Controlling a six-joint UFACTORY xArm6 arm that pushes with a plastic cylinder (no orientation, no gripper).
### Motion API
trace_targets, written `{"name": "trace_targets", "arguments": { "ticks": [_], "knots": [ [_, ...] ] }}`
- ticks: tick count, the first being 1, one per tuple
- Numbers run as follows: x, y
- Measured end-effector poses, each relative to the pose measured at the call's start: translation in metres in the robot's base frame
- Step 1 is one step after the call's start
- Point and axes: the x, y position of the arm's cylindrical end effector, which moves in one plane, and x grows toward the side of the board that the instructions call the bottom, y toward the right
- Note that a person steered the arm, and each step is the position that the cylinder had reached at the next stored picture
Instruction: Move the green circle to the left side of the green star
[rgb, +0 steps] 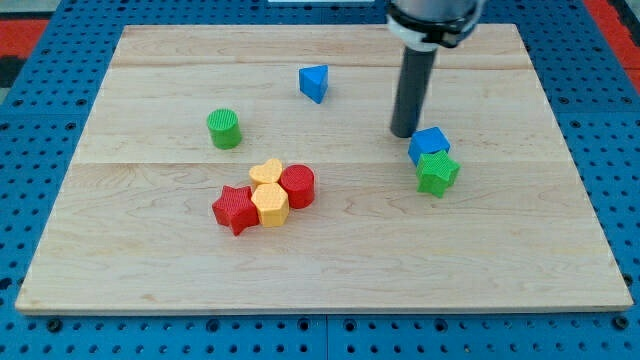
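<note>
- Green circle (224, 129): short ribbed cylinder, upright on the board (320, 270) at about 9 o'clock from centre, well apart from every other block.
- Likely light, stiff plastic; should slide readily on smooth wood; not fragile.
- Round wall means a push off its centre line probably sends it veering or rolling off the rod; best contact judged to be the side wall at 9 o'clock, squarely, for travel toward 3 o'clock.
- Green star (438, 171): at about 3 o'clock on the board, touching a blue block (429, 142) at its 12 o'clock.
- My tip (404, 134): bare rod end, nothing clamped or held, no block touched; just beside the blue block at its 9 o'clock, near the star at its 11 o'clock, well apart from the circle.
- Cluster near 7 to 8 o'clock of centre: red star (235, 209), yellow hexagon (270, 205), yellow heart (266, 172), red cylinder (298, 185), all touching or nearly so.
- Blue triangle (314, 82) alone near 12 o'clock.
- Path judged to run between cluster and triangle; risk of clipping the red cylinder if drifting toward 6 o'clock.
- Stop point: just at 9 o'clock of the star, without shoving the star.
</note>
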Motion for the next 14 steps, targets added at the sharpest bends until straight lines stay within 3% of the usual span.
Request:
{"name": "trace_targets", "arguments": {
  "ticks": [1,3,4,5,7,10,14],
  "knots": [
    [-0.004,-0.069],
    [-0.068,-0.179],
    [-0.07,-0.242],
    [-0.045,-0.28],
    [0.006,-0.261],
    [-0.004,-0.231],
    [-0.005,-0.122]
  ]
}}
